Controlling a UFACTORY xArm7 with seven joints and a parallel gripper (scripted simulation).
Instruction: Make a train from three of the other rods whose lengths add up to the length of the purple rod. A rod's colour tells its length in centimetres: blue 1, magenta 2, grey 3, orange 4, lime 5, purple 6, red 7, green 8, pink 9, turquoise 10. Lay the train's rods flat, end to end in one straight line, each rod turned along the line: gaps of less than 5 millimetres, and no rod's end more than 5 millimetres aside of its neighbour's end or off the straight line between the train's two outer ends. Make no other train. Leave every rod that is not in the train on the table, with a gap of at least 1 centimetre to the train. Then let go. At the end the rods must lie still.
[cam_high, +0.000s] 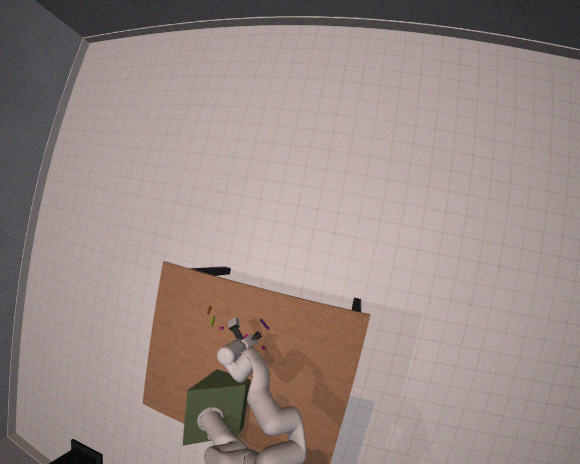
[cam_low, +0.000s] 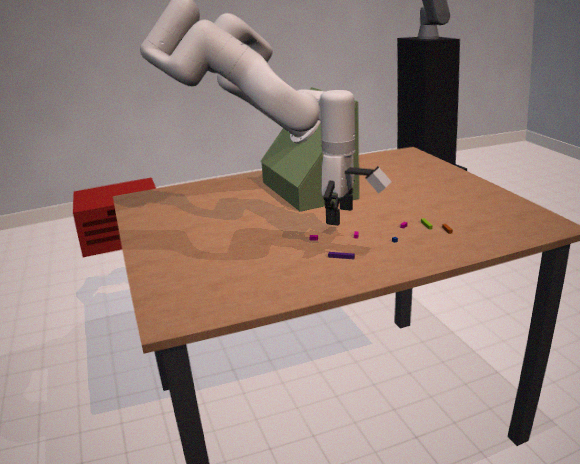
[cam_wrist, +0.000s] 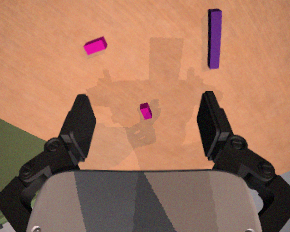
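My gripper (cam_low: 340, 214) (cam_wrist: 145, 106) is open and empty, above the table. One magenta rod (cam_high: 246, 336) (cam_low: 356, 234) (cam_wrist: 146, 111) lies on the table, seen between the fingers in the wrist view. A second magenta rod (cam_high: 263, 347) (cam_low: 313, 237) (cam_wrist: 95, 46) and the purple rod (cam_high: 264, 324) (cam_low: 341, 255) (cam_wrist: 214, 39) lie apart from it. A third magenta rod (cam_high: 221, 328) (cam_low: 404, 225), a blue rod (cam_low: 395, 239), a lime rod (cam_high: 213, 321) (cam_low: 426, 223) and an orange rod (cam_high: 209, 310) (cam_low: 447, 228) lie separately at the right in the exterior view. The blue one is hidden in the top view.
The wooden table (cam_high: 170, 350) (cam_low: 225, 290) carries the rods. A green base block (cam_high: 215, 397) (cam_low: 285, 180) stands behind the gripper in the exterior view. The arm's shadow falls across the table. A red cabinet (cam_low: 97, 200) and a black pedestal (cam_low: 427, 95) stand beyond the table.
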